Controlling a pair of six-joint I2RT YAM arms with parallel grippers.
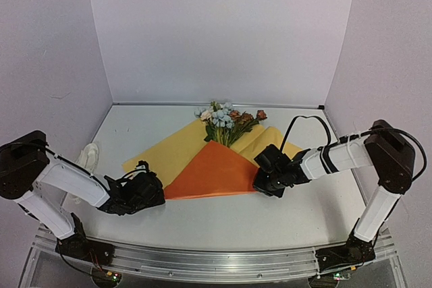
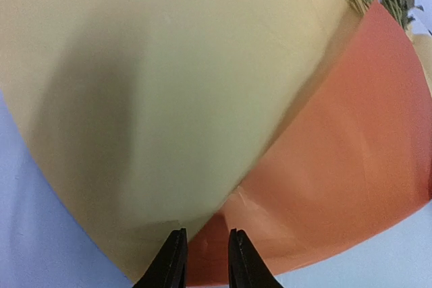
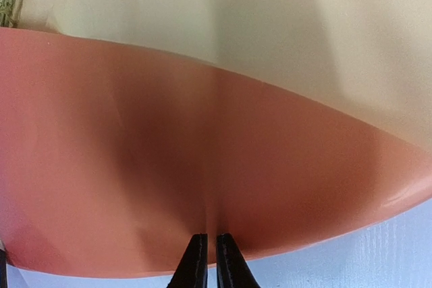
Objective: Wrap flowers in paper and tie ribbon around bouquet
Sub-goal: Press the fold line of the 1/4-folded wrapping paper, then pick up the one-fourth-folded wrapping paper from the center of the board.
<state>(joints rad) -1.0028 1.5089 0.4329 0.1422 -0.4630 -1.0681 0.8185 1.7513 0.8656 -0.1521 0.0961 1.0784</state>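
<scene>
Right gripper (image 3: 206,246): clenched on the orange edge of the paper (image 3: 135,153), which bulges directly ahead of it. Left gripper (image 2: 207,247): jaws slightly apart, released, with the paper's folded corner at the tips. The flowers (image 1: 226,118) lie well ahead, between both grippers.

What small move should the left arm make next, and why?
Probably close the left gripper on the paper: its jaws stand slightly apart at the sheet's near corner, while the right gripper looks shut on its orange edge.
</scene>
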